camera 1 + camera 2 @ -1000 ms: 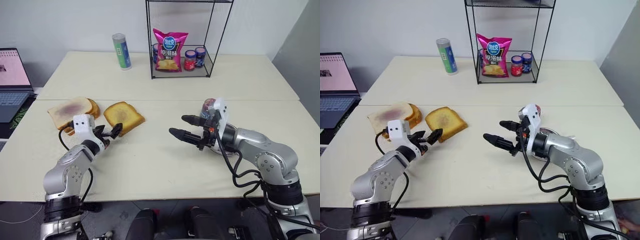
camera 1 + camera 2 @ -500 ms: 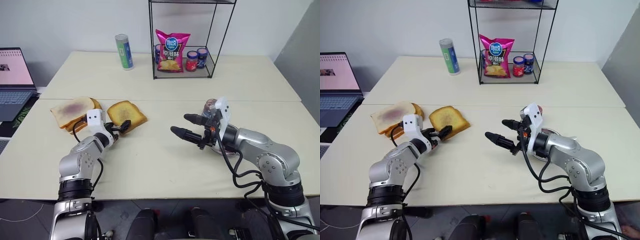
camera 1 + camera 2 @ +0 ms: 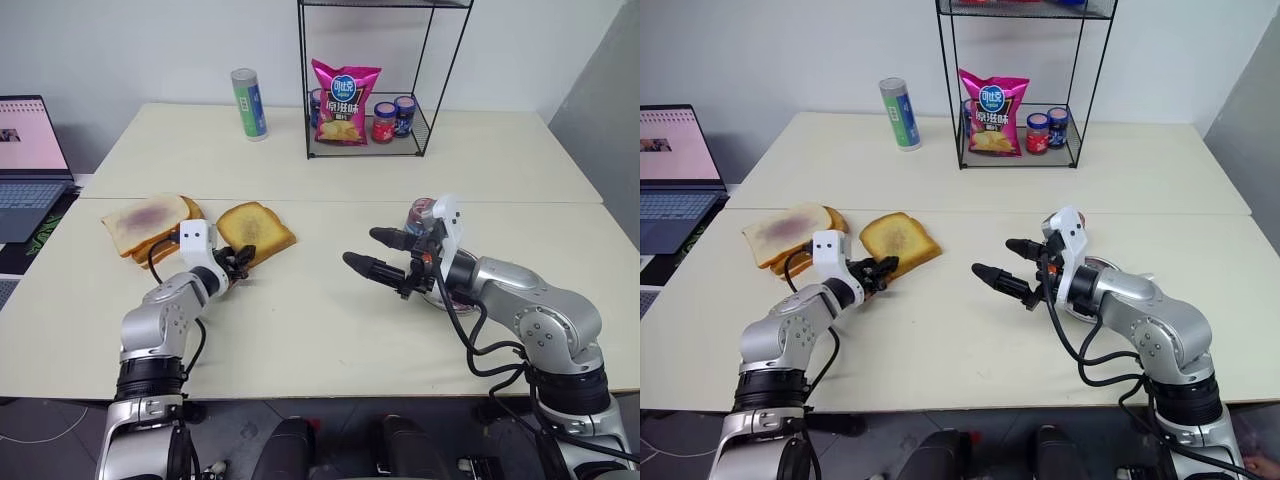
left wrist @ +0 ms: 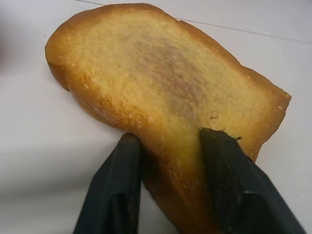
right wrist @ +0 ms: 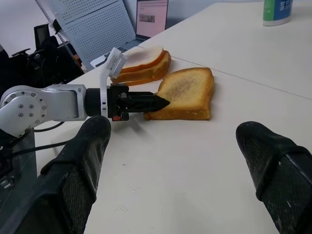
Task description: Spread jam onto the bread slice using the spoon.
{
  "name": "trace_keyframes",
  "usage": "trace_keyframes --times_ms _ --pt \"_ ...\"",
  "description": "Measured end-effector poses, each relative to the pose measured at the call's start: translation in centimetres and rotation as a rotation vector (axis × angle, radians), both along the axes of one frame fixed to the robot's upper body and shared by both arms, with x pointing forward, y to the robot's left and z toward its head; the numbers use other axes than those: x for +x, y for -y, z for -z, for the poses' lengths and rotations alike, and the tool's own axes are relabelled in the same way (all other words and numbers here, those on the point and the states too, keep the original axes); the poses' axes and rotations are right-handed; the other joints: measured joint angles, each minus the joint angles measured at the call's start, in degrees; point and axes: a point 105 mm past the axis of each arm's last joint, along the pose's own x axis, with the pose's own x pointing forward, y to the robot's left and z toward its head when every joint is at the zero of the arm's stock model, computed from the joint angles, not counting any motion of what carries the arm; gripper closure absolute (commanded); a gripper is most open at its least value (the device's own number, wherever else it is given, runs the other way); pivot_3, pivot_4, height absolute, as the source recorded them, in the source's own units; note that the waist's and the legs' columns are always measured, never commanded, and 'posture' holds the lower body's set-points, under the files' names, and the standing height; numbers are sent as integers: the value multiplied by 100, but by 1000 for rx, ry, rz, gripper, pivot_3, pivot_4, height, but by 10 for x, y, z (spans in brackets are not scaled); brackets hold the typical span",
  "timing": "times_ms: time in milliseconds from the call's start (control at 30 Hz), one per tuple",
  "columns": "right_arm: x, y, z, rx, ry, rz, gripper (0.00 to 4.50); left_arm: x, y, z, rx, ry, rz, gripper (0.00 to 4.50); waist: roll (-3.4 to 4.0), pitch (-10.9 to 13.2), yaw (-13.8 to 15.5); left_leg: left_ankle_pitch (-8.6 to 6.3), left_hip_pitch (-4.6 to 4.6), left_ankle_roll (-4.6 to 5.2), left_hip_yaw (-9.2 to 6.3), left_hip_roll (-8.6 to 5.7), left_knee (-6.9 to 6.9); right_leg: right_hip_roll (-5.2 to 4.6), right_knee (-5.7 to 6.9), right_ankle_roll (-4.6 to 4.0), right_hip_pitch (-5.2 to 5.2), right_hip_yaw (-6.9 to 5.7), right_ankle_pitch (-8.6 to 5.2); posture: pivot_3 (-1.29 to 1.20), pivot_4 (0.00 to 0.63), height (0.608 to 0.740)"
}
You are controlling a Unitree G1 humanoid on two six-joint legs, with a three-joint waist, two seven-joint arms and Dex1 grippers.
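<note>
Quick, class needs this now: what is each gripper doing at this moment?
Left gripper: shut on the bread slice, pinching its near edge.
Right gripper: open, holding nothing, above the table.

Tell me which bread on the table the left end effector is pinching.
The single golden-brown bread slice, lying alone. The left end effector pinches its near edge. The stacked slices, with a pale, purple-smeared top, lie untouched beside it.

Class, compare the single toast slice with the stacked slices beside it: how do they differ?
The bread slice lies alone with a golden-brown face; the stacked slices are piled, their top pale with a purple smear. The left claw is closed on the bread slice's corner; the stacked slices are untouched. Both rest on the table.
</note>
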Motion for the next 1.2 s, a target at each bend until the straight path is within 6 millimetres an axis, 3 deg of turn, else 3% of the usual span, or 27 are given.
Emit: trace_keyframes --times_ms 267,467,567,700,767,900,1133,1200 --pt "4 22 -6 -41 24 46 0 -1 4 -7 8 -1 32 4442 0 0 -1 0 -2 0 0 0 0 0 -1 10 -1 -1 -6 0 150 740" --pt "-3 35 -10 -57 11 33 0 -8 19 -21 -6 2 144 4490 -1 1 -3 -1 -9 2 -2 1 -1 -1 -8 5 -3 -1 -3 0 150 740" --pt "-11 39 -10 -70 -1 17 0 -23 41 -40 -66 2 303 4490 -10 8 -17 -1 -21 2 -4 1 -1 0 -7 7 -14 -3 -5 0 150 740" --pt "-17 46 -12 -76 -7 23 0 -63 68 -69 -29 7 586 4490 -7 12 -41 -1 -24 2 2 3 -3 1 -6 9 -23 2 -9 0 150 740" --pt "-20 44 -12 -71 -15 7 0 -70 77 -63 -39 -27 635 4490 -6 12 -40 -1 -18 2 1 5 -3 3 -3 20 -20 1 -18 0 150 740" --pt "-29 38 -12 -69 -27 -32 0 -77 81 -31 -5 -134 642 4490 -6 13 -35 -1 -10 2 1 6 -1 3 -2 20 -12 0 -20 0 150 740" --pt "-32 31 -7 -72 -50 -59 0 -67 76 -4 135 -159 609 4490 -7 13 -21 -1 -15 2 1 4 -1 1 -8 16 -13 2 -20 0 150 740" --pt "-33 28 -5 -73 -59 -73 0 -62 76 -1 147 -141 598 3832 -6 13 -16 -1 -15 2 -1 4 -2 1 -8 13 -12 0 -18 0 150 740"
